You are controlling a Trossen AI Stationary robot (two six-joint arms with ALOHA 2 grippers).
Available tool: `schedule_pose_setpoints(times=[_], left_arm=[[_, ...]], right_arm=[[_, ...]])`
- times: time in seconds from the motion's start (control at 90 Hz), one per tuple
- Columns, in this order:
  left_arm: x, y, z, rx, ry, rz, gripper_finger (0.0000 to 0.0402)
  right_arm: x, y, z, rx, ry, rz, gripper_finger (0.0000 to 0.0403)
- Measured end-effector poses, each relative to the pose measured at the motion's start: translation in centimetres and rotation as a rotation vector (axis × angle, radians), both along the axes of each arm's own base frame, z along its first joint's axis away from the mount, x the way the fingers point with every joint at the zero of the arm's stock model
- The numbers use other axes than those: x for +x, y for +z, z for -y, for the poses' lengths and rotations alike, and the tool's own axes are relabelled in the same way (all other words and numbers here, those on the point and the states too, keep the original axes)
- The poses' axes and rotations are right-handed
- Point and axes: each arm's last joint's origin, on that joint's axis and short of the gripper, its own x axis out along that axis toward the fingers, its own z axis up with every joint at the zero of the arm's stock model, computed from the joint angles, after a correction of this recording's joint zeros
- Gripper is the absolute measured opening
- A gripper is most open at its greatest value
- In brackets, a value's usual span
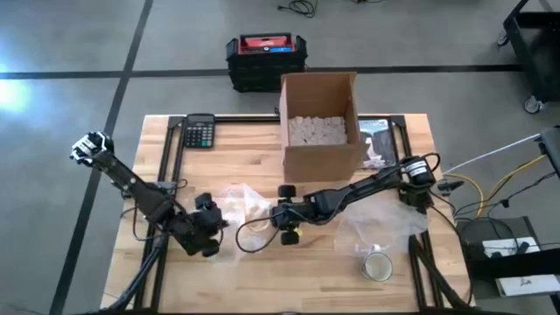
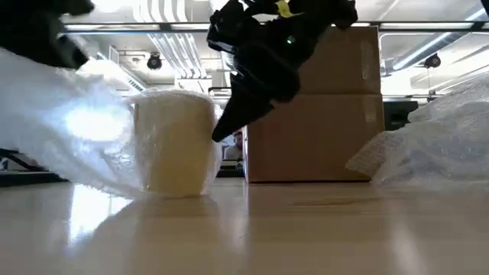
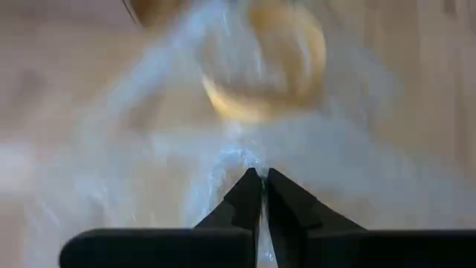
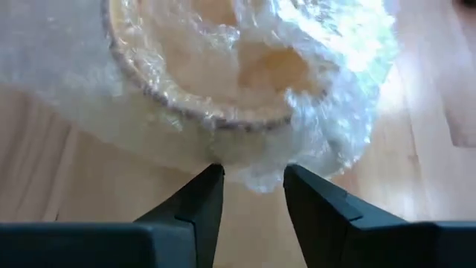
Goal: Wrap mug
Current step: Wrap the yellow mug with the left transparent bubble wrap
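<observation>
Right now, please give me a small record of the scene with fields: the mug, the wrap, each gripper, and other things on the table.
mug: cream ceramic mug, upright on the wooden table, partly covered by wrap
wrap: clear bubble wrap sheet around the mug
left gripper: left gripper shut on the bubble wrap sheet
right gripper: right gripper open, close to the wrapped mug
other things: open brown cardboard box; black calculator; second bubble wrap sheet; round glass mug

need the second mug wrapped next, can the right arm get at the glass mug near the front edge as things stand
Probably yes: the clear glass mug stands uncovered on the right arm's side, nothing on it, and the open right pincer holds nothing.
</observation>
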Motion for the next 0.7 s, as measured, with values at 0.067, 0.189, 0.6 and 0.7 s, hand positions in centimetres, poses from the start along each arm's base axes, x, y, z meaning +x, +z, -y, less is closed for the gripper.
schedule_pose_setpoints(times=[0.067, 0.189, 0.6, 0.7], left_arm=[[0.8, 0.5, -0.3, 0.046, 0.002, 0.045, 0.0002], [2.6, 0.9, -0.9, 0.080, -0.023, 0.106, 0.0001], [7.3, -2.5, -2.8, 0.041, -0.109, 0.075, 0.0001], [7.8, -3.1, -2.8, 0.048, -0.106, 0.058, 0.0001]], right_arm=[[0.0, 0.0, 0.0, -0.001, 0.001, -0.001, 0.0112], [0.0, 0.0, 0.0, -0.002, 0.002, -0.002, 0.0099], [-0.9, 1.6, 0.2, -0.028, 0.012, -0.099, 0.0061], [-1.2, 3.7, 0.2, -0.033, 0.017, -0.108, 0.0051]])
